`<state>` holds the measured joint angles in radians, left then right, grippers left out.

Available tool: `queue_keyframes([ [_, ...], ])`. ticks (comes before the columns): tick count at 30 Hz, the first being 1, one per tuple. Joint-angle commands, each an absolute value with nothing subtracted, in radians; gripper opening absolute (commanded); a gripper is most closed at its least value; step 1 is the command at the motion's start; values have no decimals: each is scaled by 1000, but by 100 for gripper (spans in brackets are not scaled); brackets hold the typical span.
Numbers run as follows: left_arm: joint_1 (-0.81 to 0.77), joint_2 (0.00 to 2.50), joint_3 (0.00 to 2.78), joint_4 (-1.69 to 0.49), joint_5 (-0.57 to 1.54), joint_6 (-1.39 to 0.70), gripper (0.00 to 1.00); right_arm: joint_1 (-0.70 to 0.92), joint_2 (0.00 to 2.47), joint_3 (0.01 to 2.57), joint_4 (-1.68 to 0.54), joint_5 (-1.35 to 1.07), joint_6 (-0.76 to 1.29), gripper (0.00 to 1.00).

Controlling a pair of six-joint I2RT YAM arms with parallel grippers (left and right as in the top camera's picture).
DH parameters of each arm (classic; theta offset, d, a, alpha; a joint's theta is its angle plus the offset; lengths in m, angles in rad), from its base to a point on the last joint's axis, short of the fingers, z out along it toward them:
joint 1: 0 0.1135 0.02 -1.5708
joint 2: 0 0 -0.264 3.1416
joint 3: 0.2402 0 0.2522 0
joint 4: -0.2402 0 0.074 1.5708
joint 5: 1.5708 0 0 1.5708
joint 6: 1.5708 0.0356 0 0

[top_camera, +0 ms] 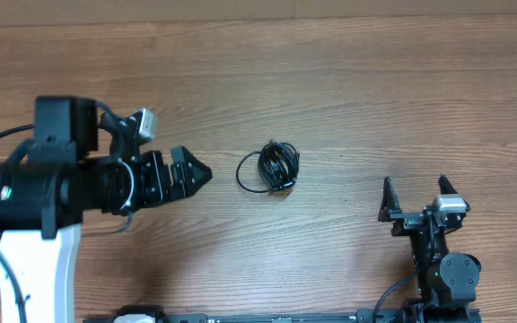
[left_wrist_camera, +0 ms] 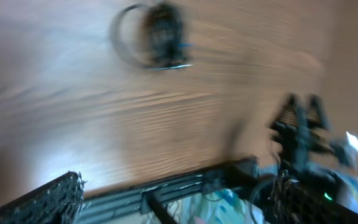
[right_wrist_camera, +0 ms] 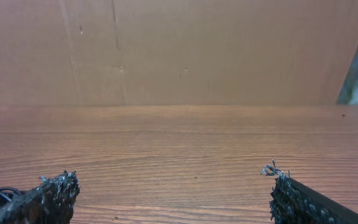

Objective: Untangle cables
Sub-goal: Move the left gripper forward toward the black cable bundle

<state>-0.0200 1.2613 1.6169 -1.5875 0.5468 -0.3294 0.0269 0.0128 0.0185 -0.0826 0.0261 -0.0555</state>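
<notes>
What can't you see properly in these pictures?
Overhead: the cables are too small to count the cords or find the plugs.
Left wrist: motion blur smears everything.
Right wrist: the picture's edge and a finger hide nearly all of them.

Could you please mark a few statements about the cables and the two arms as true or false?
1. The cables lie in one bundle on the table. True.
2. The left fingers grip the cables. False: they are open and apart from the bundle.
3. The right fingers are open. True.
4. The cables lie nearer the right fingers than the left. False: the left fingers are nearer.
</notes>
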Motion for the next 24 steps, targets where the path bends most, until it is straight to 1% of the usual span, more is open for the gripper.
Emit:
queue_keyframes([
  [1, -33, 1291, 1634, -1603, 300, -517, 100, 23, 3, 9, -81, 33, -50, 100],
  [6, -77, 1283, 1591, -1575, 255, -623, 100, 23, 3, 9, -81, 33, -50, 100],
  [11, -163, 1281, 1481, -1490, 163, -745, 99, 23, 3, 9, -81, 33, -50, 100],
  [14, -216, 1286, 1374, -1393, 168, -813, 100, 23, 3, 9, -81, 33, -50, 100],
  [18, -252, 1315, 1272, -1265, 179, -821, 100, 23, 3, 8, -81, 33, -50, 100],
  [24, -254, 1406, 1233, -1227, 242, -941, 100, 23, 3, 9, -81, 33, -50, 100],
])
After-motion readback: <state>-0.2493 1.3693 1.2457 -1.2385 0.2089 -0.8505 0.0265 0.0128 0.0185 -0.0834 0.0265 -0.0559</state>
